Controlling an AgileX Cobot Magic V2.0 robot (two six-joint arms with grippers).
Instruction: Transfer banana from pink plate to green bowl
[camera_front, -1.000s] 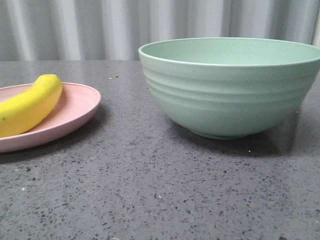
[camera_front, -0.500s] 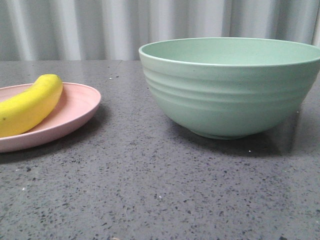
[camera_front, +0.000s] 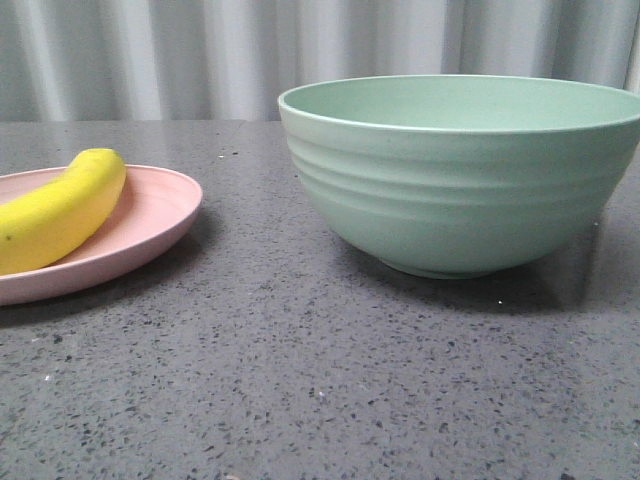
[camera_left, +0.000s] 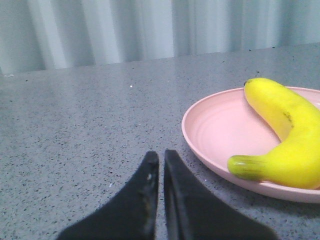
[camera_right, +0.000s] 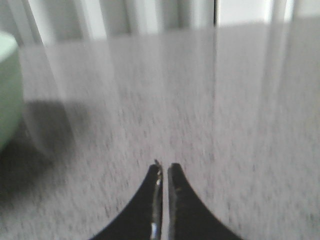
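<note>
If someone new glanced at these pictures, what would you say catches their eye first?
Probably the green bowl, large and deep, standing right of centre on the speckled grey table. Next, the bright yellow banana lying on the pink plate at the left edge, well apart from the bowl.

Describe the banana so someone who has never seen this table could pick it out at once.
On the grey speckled table, left of the tall green bowl, sits a shallow pink plate. The banana lies on that plate, the only bright yellow, curved thing in view.
</note>
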